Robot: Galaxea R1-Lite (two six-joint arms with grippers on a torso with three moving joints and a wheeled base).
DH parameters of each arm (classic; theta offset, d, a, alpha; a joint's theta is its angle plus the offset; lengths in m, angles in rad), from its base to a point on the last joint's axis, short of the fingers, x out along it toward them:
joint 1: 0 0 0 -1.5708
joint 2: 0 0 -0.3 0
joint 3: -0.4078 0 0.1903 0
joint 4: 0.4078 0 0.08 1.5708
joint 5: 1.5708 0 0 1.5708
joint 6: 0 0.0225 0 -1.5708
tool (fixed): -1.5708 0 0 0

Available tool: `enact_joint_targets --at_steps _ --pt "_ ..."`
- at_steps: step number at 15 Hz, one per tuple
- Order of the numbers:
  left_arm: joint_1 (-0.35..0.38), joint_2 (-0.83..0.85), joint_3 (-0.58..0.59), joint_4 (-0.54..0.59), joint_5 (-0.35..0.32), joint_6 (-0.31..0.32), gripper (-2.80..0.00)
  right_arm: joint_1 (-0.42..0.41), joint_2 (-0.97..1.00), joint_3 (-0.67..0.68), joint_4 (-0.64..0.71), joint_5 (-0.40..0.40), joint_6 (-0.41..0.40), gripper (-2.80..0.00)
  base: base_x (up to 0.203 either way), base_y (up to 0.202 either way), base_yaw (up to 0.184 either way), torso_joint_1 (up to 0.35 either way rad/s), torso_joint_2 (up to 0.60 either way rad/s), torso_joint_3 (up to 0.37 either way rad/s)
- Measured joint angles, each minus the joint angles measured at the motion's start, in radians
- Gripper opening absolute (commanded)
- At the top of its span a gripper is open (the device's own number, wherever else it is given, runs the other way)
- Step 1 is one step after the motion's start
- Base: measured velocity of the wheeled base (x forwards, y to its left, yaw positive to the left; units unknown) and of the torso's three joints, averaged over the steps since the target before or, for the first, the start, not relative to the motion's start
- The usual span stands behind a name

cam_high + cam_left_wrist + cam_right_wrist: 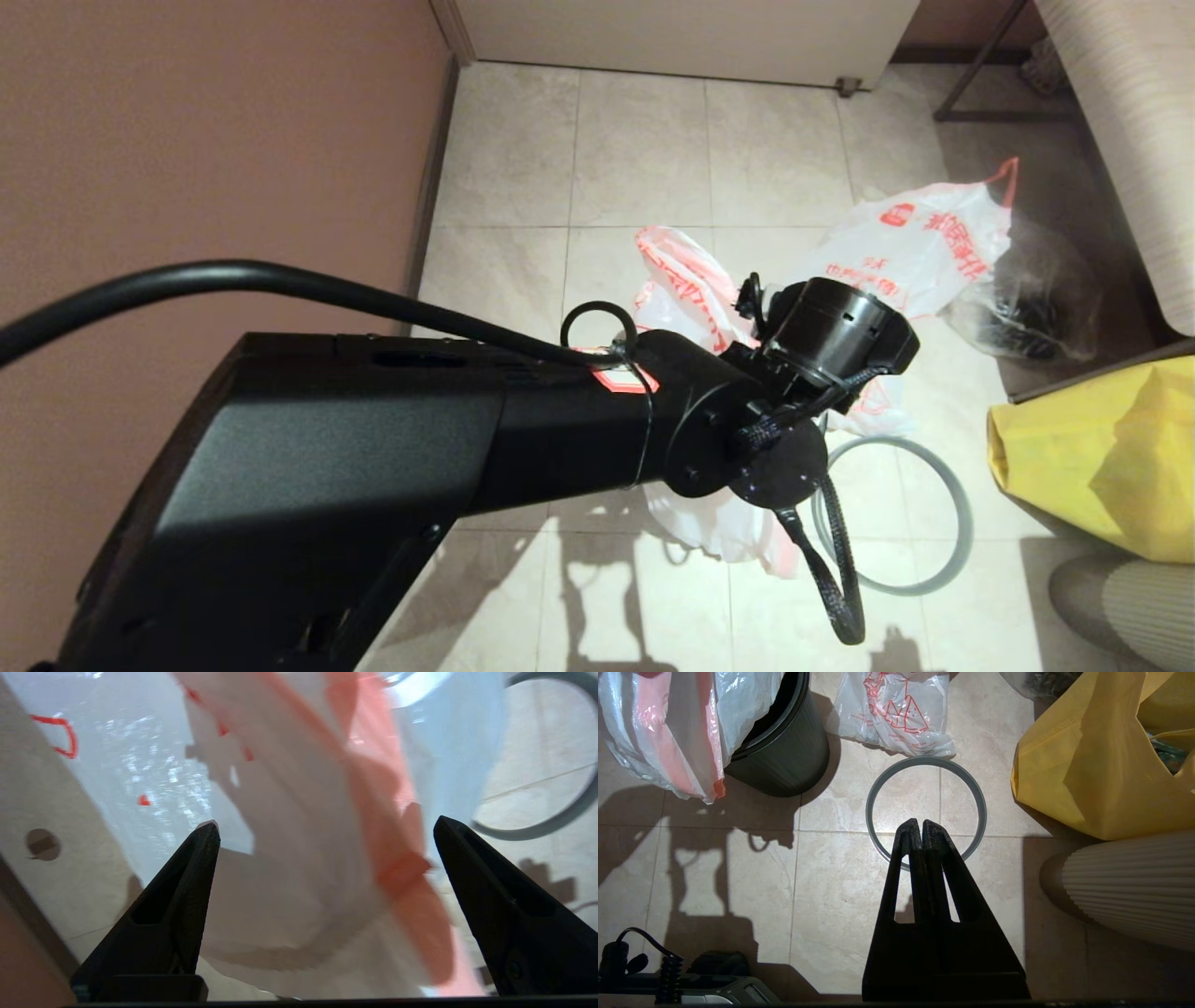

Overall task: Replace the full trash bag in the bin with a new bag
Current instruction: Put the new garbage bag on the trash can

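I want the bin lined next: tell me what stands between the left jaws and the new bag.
Nothing visible does. The left gripper, jaws wide open, points straight at the new bag.

Left tool (327,830) gapes wide, arm outstretched; right tool (921,823) parked, pinched closed.

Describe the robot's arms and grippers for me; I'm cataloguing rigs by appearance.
The left arm is matte black, a boxy link narrowing to round joints, with a red-and-white sticker, a thick smooth black cable along it and a braided black loop hanging near the wrist. The left gripper and right gripper each have two black, pointed, wedge-shaped fingers with cut-out windows.
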Motion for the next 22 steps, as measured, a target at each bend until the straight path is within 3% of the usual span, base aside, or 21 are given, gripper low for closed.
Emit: enact_joint_targets --at_steps 2,5,9,13,16,22 --pt "0.028 -0.002 0.019 0.011 0.053 0.013 0.00 0.000 0.000 0.000 0.000 0.000 0.000 -2.80 0.000 0.000 0.000 0.000 0.00 0.000" --pt "0.054 -0.059 0.088 0.023 0.059 -0.004 0.00 0.000 0.000 0.001 -0.003 0.001 -0.020 -2.80 0.000 0.000 0.000 0.000 0.00 0.000" --pt "0.064 -0.178 0.210 0.023 0.048 -0.056 0.00 0.000 0.000 0.001 0.000 0.009 -0.049 -2.80 0.000 0.000 0.000 0.000 0.00 0.000" --pt "0.069 -0.264 0.408 0.016 0.035 -0.086 0.00 0.000 0.000 -0.001 0.012 0.009 -0.051 -2.80 0.000 0.000 0.000 0.000 0.00 0.000" --pt "0.068 -0.285 0.564 -0.018 0.008 -0.152 0.00 0.000 0.000 -0.001 0.012 0.009 -0.048 -2.80 0.000 0.000 0.000 0.000 0.00 0.000" --pt "0.131 -0.366 0.705 -0.073 0.007 -0.185 0.00 0.000 0.000 -0.002 0.013 0.009 -0.048 -2.80 0.000 0.000 0.000 0.000 0.00 0.000"
